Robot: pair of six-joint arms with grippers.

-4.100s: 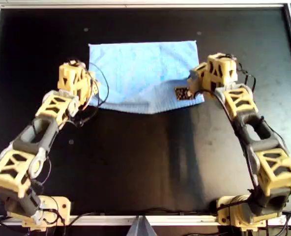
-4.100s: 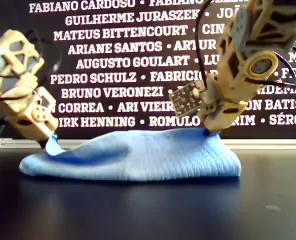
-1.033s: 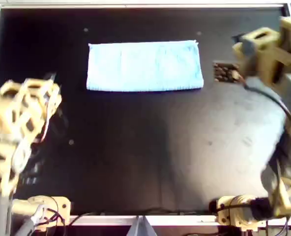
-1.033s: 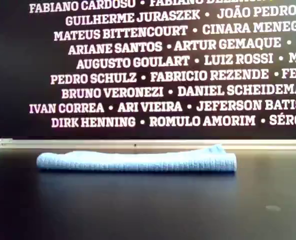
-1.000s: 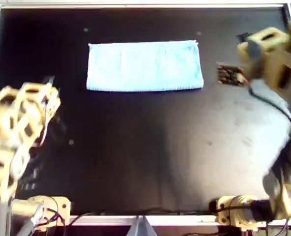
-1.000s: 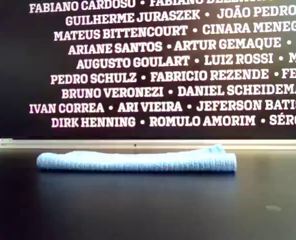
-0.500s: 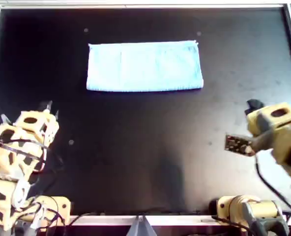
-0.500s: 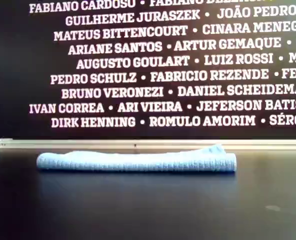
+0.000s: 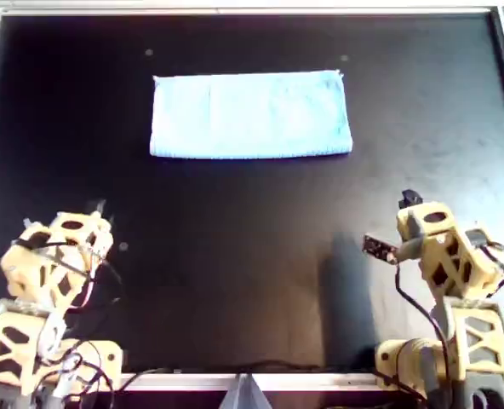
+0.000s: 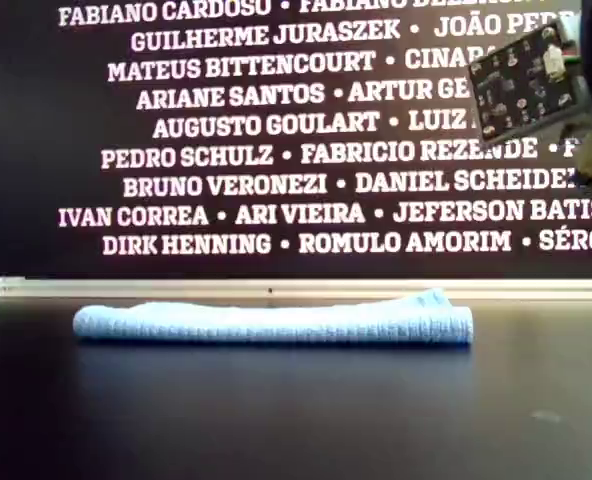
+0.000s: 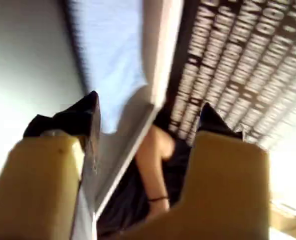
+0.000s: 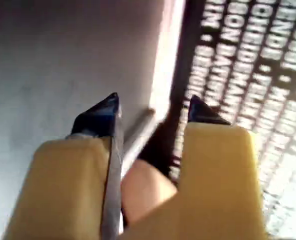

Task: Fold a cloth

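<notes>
Both sets of fingers spread wide, nothing held: left gripper [image 11: 145, 117] and right gripper [image 12: 150, 107] pulled back to the overhead view's bottom corners. Which arm sits at which corner, can't tell from the wrist views. Well apart from both, the cloth [image 9: 250, 115] folded into a flat strip near the table [image 9: 252, 256] far edge, edges lined up neatly. Loads of bare black surface between.
</notes>
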